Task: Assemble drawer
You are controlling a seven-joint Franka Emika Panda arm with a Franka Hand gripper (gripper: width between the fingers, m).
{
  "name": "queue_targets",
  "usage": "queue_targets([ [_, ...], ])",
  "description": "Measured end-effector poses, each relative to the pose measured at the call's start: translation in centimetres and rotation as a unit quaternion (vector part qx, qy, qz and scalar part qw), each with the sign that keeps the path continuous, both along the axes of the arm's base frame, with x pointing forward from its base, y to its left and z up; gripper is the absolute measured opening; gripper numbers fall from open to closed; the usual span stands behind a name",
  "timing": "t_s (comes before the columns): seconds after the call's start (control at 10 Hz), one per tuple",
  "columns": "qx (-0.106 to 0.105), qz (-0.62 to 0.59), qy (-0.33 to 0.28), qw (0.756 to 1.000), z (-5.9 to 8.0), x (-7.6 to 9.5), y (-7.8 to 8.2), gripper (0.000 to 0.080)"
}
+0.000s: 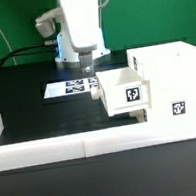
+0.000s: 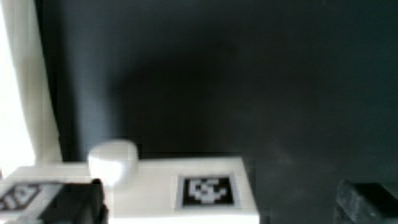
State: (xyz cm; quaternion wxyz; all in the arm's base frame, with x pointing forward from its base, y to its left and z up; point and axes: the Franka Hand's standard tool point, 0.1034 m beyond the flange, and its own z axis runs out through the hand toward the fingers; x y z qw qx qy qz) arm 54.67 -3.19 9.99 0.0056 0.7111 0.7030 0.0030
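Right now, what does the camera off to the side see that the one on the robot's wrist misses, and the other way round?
Only the exterior view shows the arm, the tall white housing, the marker board behind, and the long white rail along the table's front. Only the wrist view shows a small round knob up close. Both show the tool at a white tray carrying a square tag, and the black table. The tool is open, not gripping anything.

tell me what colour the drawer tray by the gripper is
White, with a black-and-white square tag; the tray shows best in the exterior view.
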Motion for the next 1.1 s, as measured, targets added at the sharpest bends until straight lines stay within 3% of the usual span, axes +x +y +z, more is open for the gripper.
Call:
queue_targets([
  [0.2,0.003,0.006,0.001,1.0,-0.1,-0.1,-0.6,0.0648],
  [0.7,0.093,0.019,0.017,0.995,-2.4,-0.4,-3.1,0.0648],
  [0.8,0.111,0.013,0.024,0.993,-2.9,-0.5,-3.0,0.0648],
  [1.1,0.113,-0.007,0.034,0.993,-3.6,-0.4,-0.3,0.0648],
])
